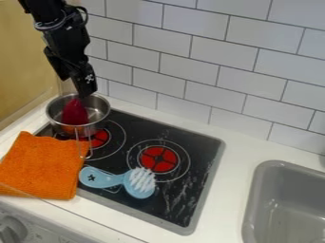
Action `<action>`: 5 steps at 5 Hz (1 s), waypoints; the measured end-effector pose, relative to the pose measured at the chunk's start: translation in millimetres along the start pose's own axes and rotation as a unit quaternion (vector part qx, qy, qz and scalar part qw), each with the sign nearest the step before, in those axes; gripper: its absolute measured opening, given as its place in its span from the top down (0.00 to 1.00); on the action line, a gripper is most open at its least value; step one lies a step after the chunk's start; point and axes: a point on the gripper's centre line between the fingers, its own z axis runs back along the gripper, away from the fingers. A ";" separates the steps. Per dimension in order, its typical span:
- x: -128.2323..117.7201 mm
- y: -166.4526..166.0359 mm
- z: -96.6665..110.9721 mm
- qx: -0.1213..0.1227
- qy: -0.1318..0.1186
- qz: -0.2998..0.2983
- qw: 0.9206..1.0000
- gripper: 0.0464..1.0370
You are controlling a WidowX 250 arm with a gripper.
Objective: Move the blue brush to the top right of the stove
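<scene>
blue brush (141, 183) on stove (179, 210), below pot (62, 125)

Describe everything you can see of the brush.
The brush is light blue, seemingly plastic, with a dark mark near the end of its handle and white bristles on a rounded head. It lies on the front of the black stove, handle toward the picture's left, bristles up. Nothing grips it. The handle's tip is close to the orange cloth; I cannot tell whether they touch.
</scene>
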 end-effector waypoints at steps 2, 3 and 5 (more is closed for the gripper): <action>-11.7 -20.8 -14.8 -0.047 0.020 -0.022 0.998 0.04; -10.8 -21.5 -14.0 -0.051 0.016 -0.040 0.998 0.04; -10.9 -41.8 6.5 -0.038 -0.011 -0.060 0.997 0.04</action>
